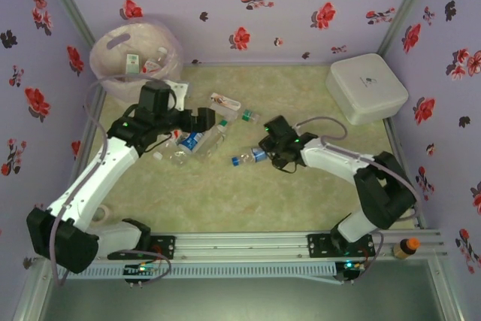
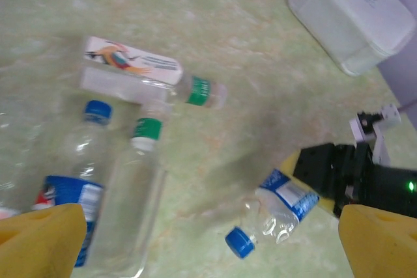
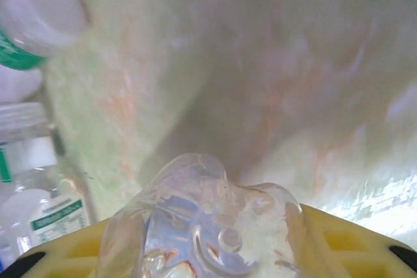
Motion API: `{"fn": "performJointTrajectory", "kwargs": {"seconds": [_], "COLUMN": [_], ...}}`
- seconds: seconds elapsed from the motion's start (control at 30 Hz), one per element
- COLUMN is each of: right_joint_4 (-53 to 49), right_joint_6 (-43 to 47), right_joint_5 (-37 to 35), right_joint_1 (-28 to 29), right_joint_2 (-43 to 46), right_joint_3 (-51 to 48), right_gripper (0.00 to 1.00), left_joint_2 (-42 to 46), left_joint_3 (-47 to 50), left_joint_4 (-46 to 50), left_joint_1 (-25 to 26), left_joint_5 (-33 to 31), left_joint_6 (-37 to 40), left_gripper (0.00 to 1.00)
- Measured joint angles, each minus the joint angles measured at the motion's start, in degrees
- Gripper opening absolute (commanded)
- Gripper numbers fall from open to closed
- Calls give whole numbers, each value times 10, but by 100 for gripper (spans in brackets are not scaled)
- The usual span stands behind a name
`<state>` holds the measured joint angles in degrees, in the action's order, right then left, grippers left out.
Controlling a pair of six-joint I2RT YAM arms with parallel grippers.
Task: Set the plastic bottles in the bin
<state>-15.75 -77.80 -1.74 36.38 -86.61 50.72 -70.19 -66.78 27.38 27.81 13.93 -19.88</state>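
Note:
My right gripper (image 1: pixel 264 154) is shut on the base of a clear blue-labelled, blue-capped bottle (image 1: pixel 249 157) (image 2: pixel 280 208) that is held just above the table's middle. In the right wrist view the bottle's base (image 3: pixel 208 226) sits between the yellow fingers (image 3: pixel 355 239). My left gripper (image 1: pixel 204 119) (image 2: pixel 208 245) hangs open over a cluster of bottles: a green-capped one (image 1: pixel 213 133) (image 2: pixel 130 206), a blue-labelled one (image 1: pixel 189 140) (image 2: pixel 75 187), a white-labelled one (image 2: pixel 133 60) and a green-labelled one (image 1: pixel 248 116) (image 2: pixel 202 90). The bin (image 1: pixel 101 62) stands at the back left with bottles inside.
A flat white lidded box (image 1: pixel 367 86) (image 2: pixel 355 14) sits at the back right. A brownish orange-capped bottle (image 1: pixel 407 246) stands outside the rail at the near right. Flowered walls enclose the table on three sides.

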Motion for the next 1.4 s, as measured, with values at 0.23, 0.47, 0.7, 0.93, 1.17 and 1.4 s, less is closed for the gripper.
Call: {"fn": "performJointTrajectory", "kwargs": {"seconds": [0.23,0.47,0.7,0.93,1.17,1.4], "right_joint_4": [17,-12,12,70,105,106], "right_joint_6": [217,364,373,337,316,313], "right_joint_5": [90,165,208,239,252,257], "right_joint_1": [-46,-47,-53,-63,-64,-65], "right_joint_2": [41,41,40,40,41,44], "right_joint_3": [27,103,100,84,84,84], "right_gripper": [29,32,32,34,34,36], "left_joint_2": [-73,-168,-175,-186,-193,-193], "left_joint_3": [10,-21,-42,-43,-43,-43], "left_joint_4": [-79,-72,-67,-63,-61,-64], "left_joint_1": [68,146,164,165,165,164], "left_joint_5": [72,94,85,57,36,19], "left_joint_6": [-12,33,55,67,70,68], "left_gripper": [100,100,94,100,80,55]}}
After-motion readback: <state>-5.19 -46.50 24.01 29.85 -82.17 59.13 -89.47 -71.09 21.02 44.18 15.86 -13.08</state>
